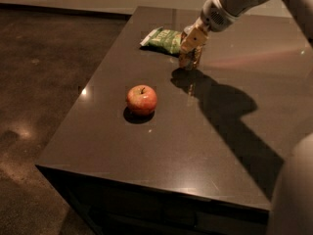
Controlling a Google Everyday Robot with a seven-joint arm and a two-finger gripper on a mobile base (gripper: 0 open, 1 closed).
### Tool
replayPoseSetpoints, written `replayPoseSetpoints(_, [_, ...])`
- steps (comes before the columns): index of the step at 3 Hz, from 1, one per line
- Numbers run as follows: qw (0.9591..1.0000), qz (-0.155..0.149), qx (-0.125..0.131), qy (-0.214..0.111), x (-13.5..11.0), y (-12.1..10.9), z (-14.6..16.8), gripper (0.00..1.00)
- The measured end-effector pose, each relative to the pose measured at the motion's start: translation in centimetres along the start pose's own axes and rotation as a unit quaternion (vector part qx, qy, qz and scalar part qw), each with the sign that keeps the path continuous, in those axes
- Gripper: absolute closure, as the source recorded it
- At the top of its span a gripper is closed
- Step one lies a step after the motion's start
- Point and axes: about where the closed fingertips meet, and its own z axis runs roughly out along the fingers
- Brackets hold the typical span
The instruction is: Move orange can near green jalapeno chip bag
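Note:
The green jalapeno chip bag lies flat near the far left edge of the dark table. The orange can stands just right of the bag, its foot at or just above the tabletop. My gripper comes down from the upper right and is shut on the orange can, its tan fingers covering the can's upper part.
A red-yellow apple sits on the table nearer the front, left of centre. The arm's shadow falls across the table's right half. The table's left edge drops to a dark floor.

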Motion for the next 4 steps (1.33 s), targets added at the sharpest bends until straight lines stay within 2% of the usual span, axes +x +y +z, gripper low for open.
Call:
replayPoseSetpoints(2, [0.9998,0.005,-0.004,0.016,0.3,-1.7,3.1,0.54])
replayPoseSetpoints(3, [0.9998,0.005,-0.006,0.017,0.3,-1.6,3.4,0.31])
replayPoseSetpoints(4, [0.9998,0.004,-0.010,0.018,0.3,-1.5,3.9,0.01])
